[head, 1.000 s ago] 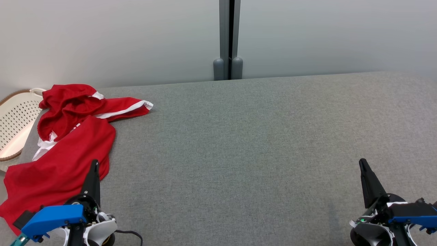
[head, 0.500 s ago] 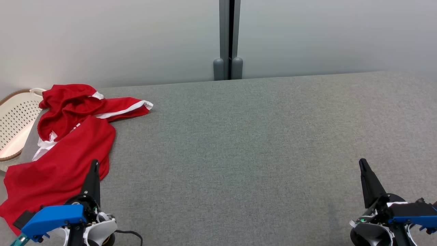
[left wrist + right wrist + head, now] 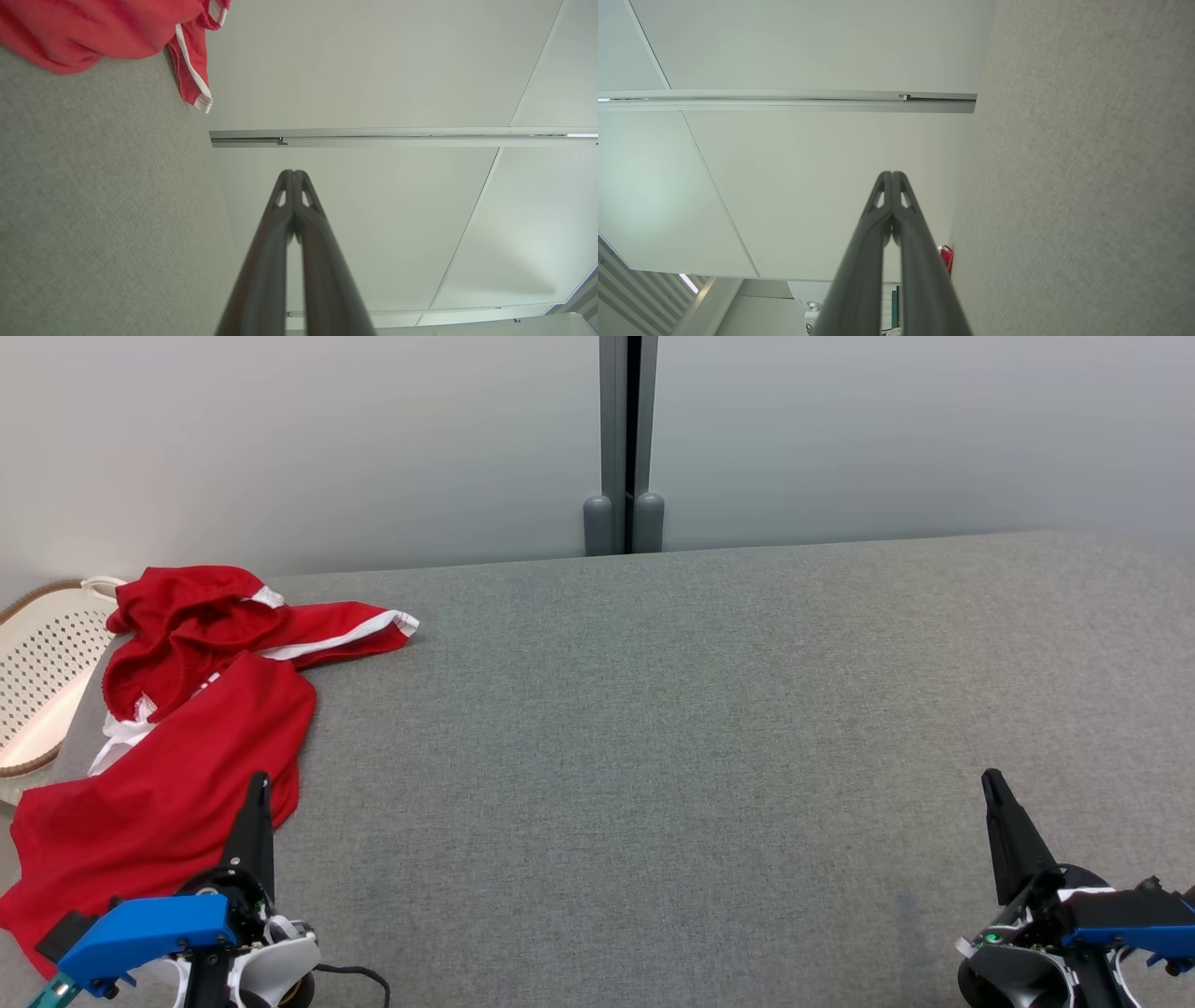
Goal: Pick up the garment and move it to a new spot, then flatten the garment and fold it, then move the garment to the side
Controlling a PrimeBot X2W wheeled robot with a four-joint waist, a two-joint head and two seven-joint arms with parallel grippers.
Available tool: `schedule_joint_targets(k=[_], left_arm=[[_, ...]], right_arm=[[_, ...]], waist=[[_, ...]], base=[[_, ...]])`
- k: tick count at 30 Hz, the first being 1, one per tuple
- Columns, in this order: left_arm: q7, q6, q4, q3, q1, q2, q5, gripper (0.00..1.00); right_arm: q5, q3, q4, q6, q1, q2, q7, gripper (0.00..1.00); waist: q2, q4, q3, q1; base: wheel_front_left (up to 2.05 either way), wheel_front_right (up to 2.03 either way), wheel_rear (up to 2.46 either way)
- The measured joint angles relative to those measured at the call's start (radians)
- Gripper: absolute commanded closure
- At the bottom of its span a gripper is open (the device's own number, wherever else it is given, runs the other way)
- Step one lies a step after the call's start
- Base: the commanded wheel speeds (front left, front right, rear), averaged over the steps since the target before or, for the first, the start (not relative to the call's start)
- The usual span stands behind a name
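The big grey bench (image 3: 653,728) is holding a crumpled red shirt (image 3: 177,756) at its left side, beside a white basket (image 3: 47,653). Nothing is getting done yet; lifting, flattening, folding are all waiting. The left tool (image 3: 260,784) and right tool (image 3: 990,780) are sitting pinched together, empty.

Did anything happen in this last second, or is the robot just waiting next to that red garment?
Nothing has visibly changed. The red garment lies crumpled as before at the left end of the grey table. The left hand and the right hand stay shut and empty, resting low near the front, with neither gripping the cloth.
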Motion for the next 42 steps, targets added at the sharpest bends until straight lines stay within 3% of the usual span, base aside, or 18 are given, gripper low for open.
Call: schedule_joint_targets(k=[16,17,31,42], left_arm=[[-0.001,0.0,0.006,-0.001,0.003,0.0,0.0,1.0],[-0.001,0.0,0.014,-0.001,0.011,-0.001,0.0,0.0],[-0.053,0.0,0.046,-0.054,0.062,-0.008,0.033,0.0],[-0.1,0.032,0.022,-0.098,0.062,-0.008,0.158,0.0]], right_arm=[[0.0,0.001,0.004,0.0,0.004,0.001,0.0,1.0],[0.0,0.001,0.013,-0.001,0.01,0.003,-0.001,0.0],[-0.035,0.021,0.043,-0.003,0.049,0.01,-0.051,0.0],[-0.163,0.018,0.026,-0.003,0.055,0.009,-0.1,0.0]], waist=[[0.0,0.0,0.0,0.0],[0.0,0.0,0.0,0.0],[0.0,0.0,-0.007,0.0],[0.0,0.002,-0.012,0.0]], base=[[0.0,0.0,0.0],[0.0,0.0,0.0],[0.0,0.0,0.0],[0.0,0.0,0.0]])
